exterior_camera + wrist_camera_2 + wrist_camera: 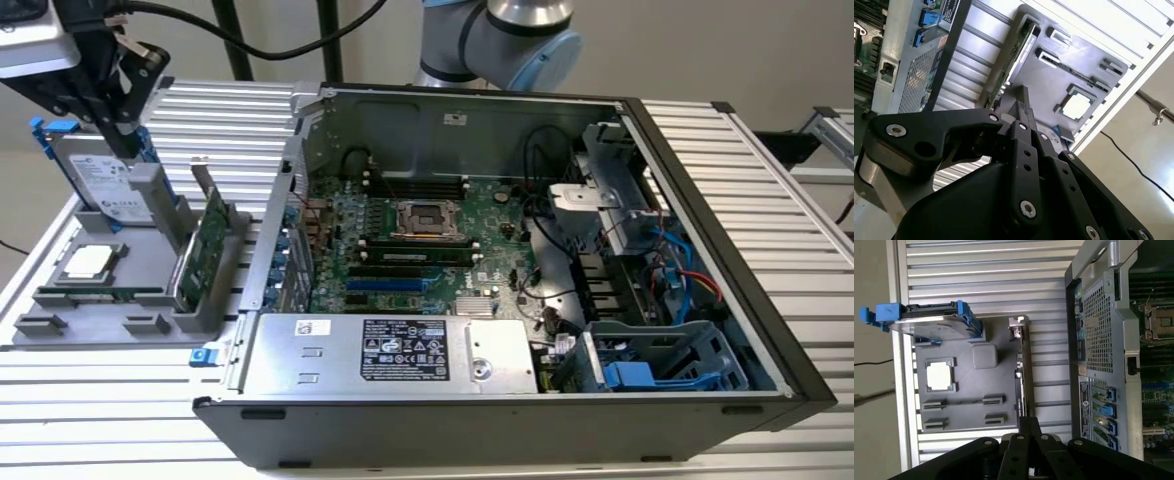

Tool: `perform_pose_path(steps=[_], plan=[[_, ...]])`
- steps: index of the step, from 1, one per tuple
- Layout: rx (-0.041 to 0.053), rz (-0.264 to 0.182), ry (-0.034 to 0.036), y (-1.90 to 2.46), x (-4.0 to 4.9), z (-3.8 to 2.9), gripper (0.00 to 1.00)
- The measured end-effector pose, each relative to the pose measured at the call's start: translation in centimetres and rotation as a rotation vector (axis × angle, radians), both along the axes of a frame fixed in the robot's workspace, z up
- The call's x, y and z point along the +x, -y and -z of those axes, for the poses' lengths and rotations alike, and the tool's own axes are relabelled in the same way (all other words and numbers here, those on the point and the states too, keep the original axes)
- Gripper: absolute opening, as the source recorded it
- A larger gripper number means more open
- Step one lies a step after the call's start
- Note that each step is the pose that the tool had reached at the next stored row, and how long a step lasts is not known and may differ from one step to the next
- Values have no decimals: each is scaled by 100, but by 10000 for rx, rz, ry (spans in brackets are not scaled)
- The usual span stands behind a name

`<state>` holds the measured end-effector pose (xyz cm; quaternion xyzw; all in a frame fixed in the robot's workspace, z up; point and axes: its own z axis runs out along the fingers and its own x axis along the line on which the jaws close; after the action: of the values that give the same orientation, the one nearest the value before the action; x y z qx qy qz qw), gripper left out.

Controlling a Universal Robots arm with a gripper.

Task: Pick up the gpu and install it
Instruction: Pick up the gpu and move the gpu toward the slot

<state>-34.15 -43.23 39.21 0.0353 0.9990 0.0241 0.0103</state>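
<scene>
As the gripper (1029, 424) hangs empty with its fingers pressed together, the gpu (1022, 365) stands on edge in a gray holder tray (969, 405), below its fingertips and apart from them.

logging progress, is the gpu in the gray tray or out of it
In: the gpu stands on edge in a slot of the gray tray, outside the case; the gripper hangs above.

Matt end effector (1029, 421), ribbed metal table (979, 270)

gpu (214, 242) lower edge hidden by holder (198, 312); gripper (130, 150) body cut off.
</scene>
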Motion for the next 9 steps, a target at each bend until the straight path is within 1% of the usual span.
perform_pose_path(steps=[4, 9], plan=[[4, -36, -1, 14, -13, 0, 0], [10, -192, 1, 19, -22, 0, 0]])
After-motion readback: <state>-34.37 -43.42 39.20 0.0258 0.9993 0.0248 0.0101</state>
